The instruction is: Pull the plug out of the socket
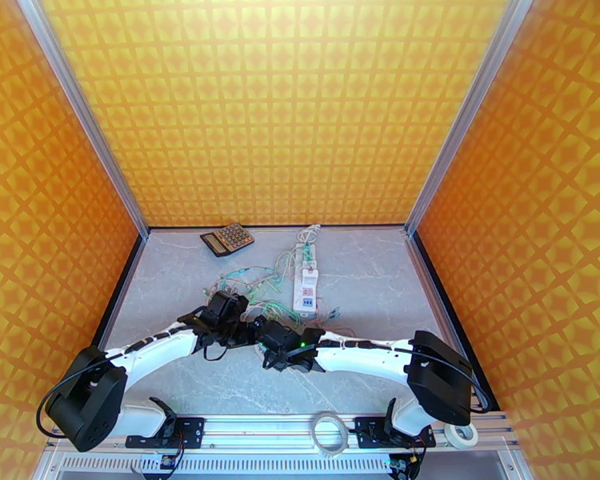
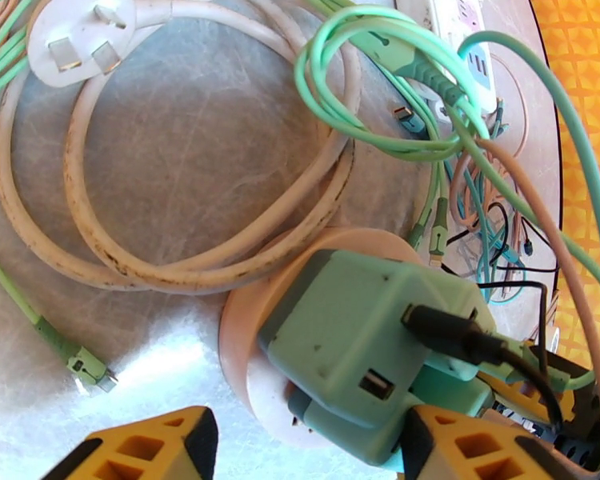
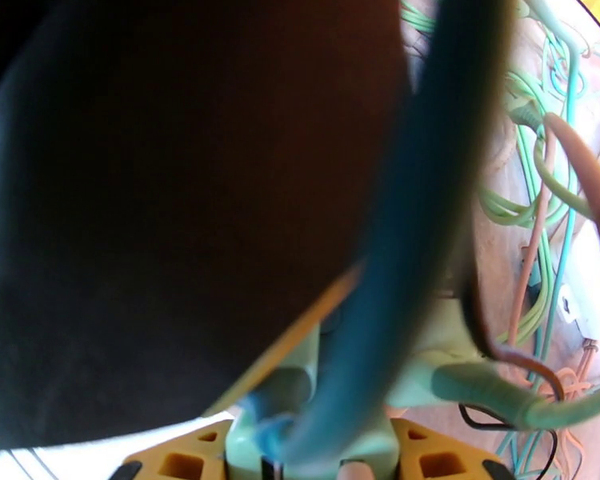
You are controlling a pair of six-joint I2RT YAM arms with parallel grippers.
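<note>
Right tool [image 3: 316, 458] pinches the green plug [image 2: 364, 346], not yet out of the socket [image 2: 240, 354]; left tool [image 2: 312, 446] gapes astride.

This is looking like a robot lab cell: orange patterned walls [image 1: 276, 106] and aluminium posts [image 1: 84, 122] are enclosing a grey table [image 1: 380, 270], left arm [image 1: 152, 350] and right arm [image 1: 364, 360] are sitting bolted to a rail [image 1: 260, 432], a tape roll [image 1: 330, 432] lying on it

Orange patterned walls [image 1: 276, 106], grey marbled tabletop [image 1: 372, 266], bright light.
</note>
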